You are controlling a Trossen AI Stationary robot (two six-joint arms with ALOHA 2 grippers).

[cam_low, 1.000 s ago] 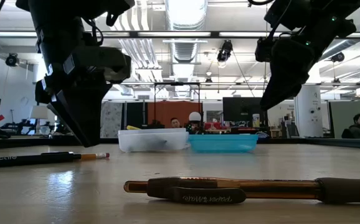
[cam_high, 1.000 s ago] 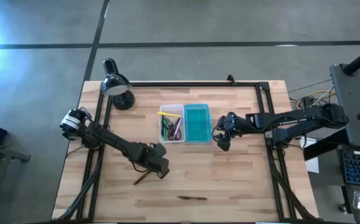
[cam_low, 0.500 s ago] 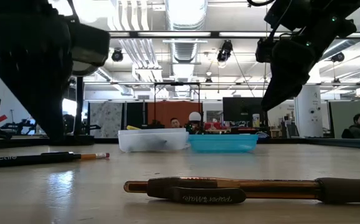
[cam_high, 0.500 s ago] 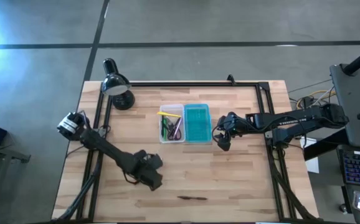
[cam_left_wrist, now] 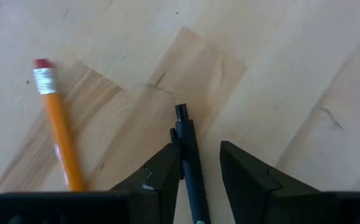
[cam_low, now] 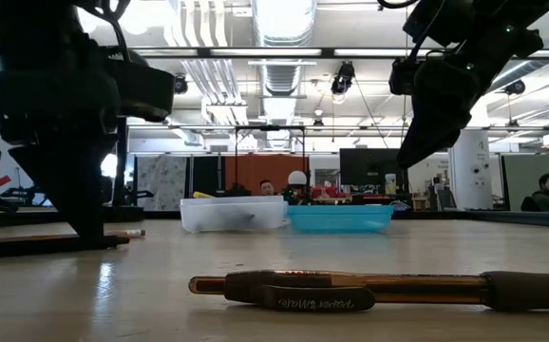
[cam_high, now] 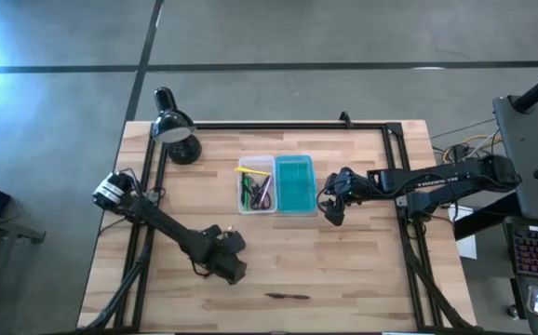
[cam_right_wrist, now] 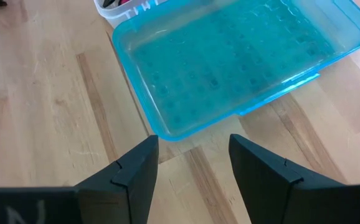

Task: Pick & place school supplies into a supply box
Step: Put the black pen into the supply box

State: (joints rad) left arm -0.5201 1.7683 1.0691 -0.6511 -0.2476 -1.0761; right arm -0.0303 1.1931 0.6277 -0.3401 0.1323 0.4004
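Around my bench [cam_high: 362, 270] lies grey concrete floor [cam_high: 278, 33]. A black desk lamp [cam_high: 176, 132] stands at its far left corner; ceiling lights [cam_low: 284, 19] glow overhead.

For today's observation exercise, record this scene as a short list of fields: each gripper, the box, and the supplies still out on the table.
left gripper: low at the table, fingers open around a black pen
orange pencil: flat on the table beside that pen, outside the fingers
right gripper: open, empty, beside the teal lid half
supply box: open, clear tray half already holds several supplies
brown pen: loose near the table's front edge
desk lamp: back left corner
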